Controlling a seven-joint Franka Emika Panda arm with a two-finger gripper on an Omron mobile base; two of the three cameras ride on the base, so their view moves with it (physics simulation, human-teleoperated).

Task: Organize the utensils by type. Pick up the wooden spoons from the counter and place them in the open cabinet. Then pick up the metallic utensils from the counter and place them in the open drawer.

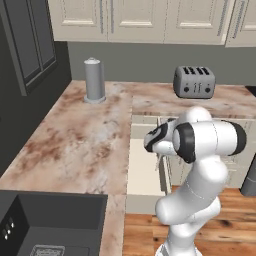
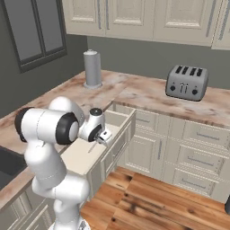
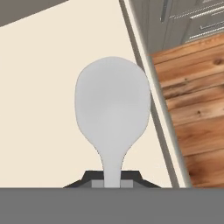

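Over the open drawer (image 2: 85,155) the gripper (image 3: 112,183) hangs with its jaws clamped on the thin handle of a grey metal spoon (image 3: 112,113). Seen from the hand camera, the spoon's long axis runs straight out from the fingertips, its broad oval head pointing away from the hand and lying over the drawer's pale cream floor, near the drawer's side wall. From the right base camera the spoon (image 2: 92,146) slants down from the gripper (image 2: 102,138) toward the drawer floor. Wooden floorboards (image 3: 197,109) lie beyond the drawer's side wall.
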